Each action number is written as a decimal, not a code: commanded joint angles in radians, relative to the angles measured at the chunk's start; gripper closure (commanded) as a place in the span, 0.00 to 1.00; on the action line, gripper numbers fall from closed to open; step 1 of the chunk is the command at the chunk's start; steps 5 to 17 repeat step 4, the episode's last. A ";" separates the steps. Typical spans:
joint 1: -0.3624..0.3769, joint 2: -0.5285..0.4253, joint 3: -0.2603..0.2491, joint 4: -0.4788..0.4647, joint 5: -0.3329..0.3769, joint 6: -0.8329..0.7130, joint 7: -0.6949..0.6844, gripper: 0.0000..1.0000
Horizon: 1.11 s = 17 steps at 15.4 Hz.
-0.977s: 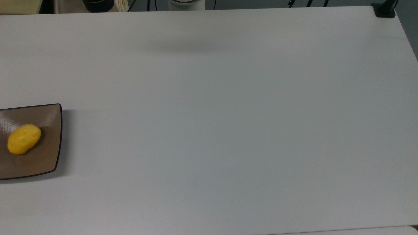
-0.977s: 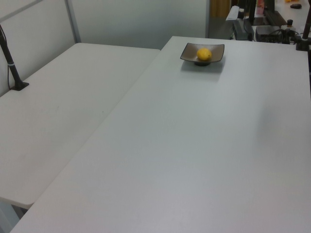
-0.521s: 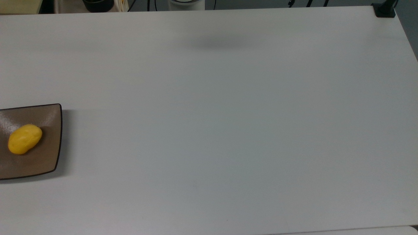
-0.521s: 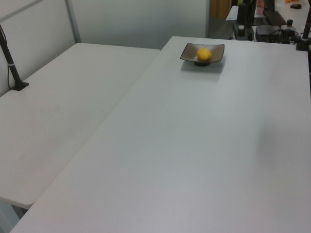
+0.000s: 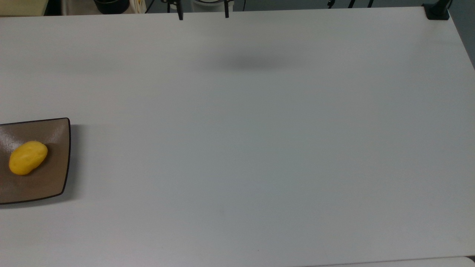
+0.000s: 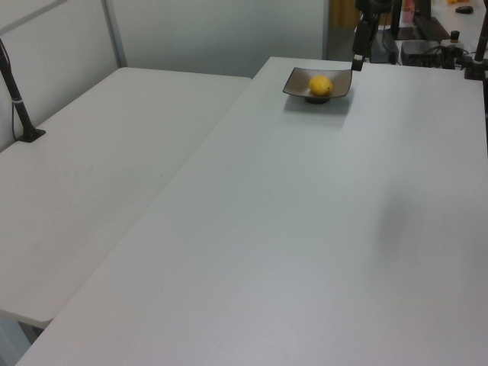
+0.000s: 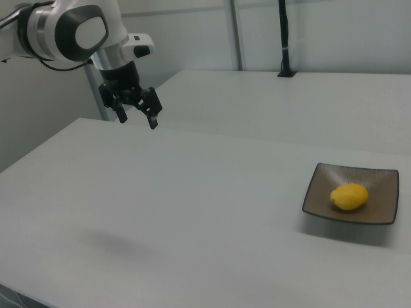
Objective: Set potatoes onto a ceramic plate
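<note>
At the top view's far left edge, the ceramic plate [image 5: 55, 178] sits on the white table [image 5: 259, 148], cut off by the frame, and the potato [image 5: 28, 157] lies on it, its long axis slanting from lower left to upper right as the top view shows it. Judged from that, the task looks already met: the potato rests well inside the plate's dark rim, touching nothing else. Moving rightward across the top view, a wide stretch of bare tabletop follows, then the two dark fingertips of the gripper [image 5: 203, 14] poke in at the top edge, with a soft shadow on the table below and to their right. The fingers stand spread apart with nothing between them (a wide, unloaded stance). So the potato lies well away from the gripper, toward the top view's left and lower part. In the right view the order flips: the gripper [image 7: 135, 110] hangs at the right view's left, well above the table, pointing downward with a slight tilt from a bent wrist below the arm's [image 7: 67, 32] big white joint, while plate [image 7: 379, 208] and potato [image 7: 349, 197] sit at the right view's far right. In the left view the plate [image 6: 340, 76] holds the potato [image 6: 320, 85] at the table's far end, with one dark finger [image 6: 357, 62] seen just beside the plate's right corner. No further grasp seems called for.
</note>
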 commanded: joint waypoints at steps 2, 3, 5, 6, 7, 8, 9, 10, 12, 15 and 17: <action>-0.003 -0.019 -0.027 -0.013 0.011 0.017 -0.040 0.00; -0.003 -0.019 -0.027 -0.012 0.013 0.016 -0.040 0.00; -0.001 -0.019 -0.027 -0.012 0.013 0.016 -0.040 0.00; -0.001 -0.019 -0.027 -0.012 0.013 0.016 -0.040 0.00; -0.001 -0.019 -0.027 -0.012 0.013 0.016 -0.040 0.00; -0.001 -0.019 -0.027 -0.012 0.013 0.016 -0.040 0.00; -0.001 -0.019 -0.027 -0.012 0.013 0.016 -0.040 0.00; -0.001 -0.019 -0.027 -0.012 0.013 0.016 -0.040 0.00; -0.001 -0.019 -0.027 -0.012 0.013 0.016 -0.040 0.00; -0.001 -0.019 -0.027 -0.012 0.013 0.016 -0.040 0.00; -0.001 -0.019 -0.027 -0.012 0.013 0.016 -0.040 0.00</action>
